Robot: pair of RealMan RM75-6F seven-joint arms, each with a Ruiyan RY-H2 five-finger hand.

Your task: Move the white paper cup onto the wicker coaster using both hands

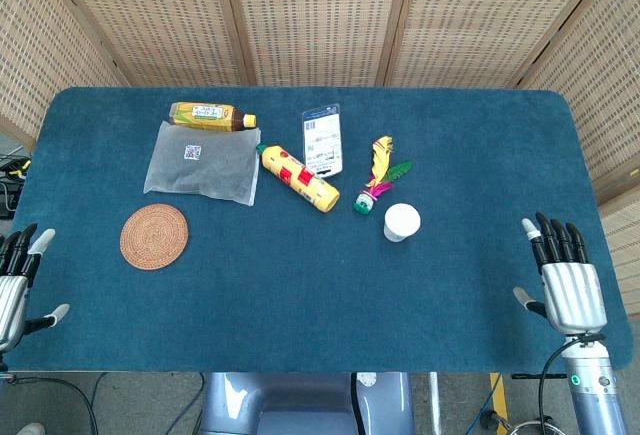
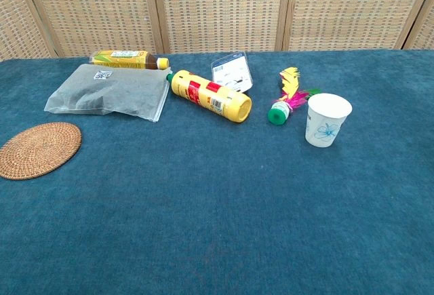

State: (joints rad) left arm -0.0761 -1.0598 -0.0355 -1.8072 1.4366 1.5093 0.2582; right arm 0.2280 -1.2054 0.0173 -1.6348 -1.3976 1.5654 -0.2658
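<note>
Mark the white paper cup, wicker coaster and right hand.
white paper cup [image 2: 328,121], chest view, side wall.
round wicker coaster [image 1: 154,236], head view, centre of weave.
right hand [image 1: 566,277], head view, back of hand.

Cup [image 1: 401,221], coaster [image 1: 154,237] on blue table [image 1: 300,295]

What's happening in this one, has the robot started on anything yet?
Nothing is being handled yet. The left robot hand and the right robot hand sit open at the near corners of the blue table, holding nothing. The white paper cup stands upright on the right, beside a feathered shuttlecock. The wicker coaster lies bare on the left, well apart from the cup, so the move is not yet done.
</note>
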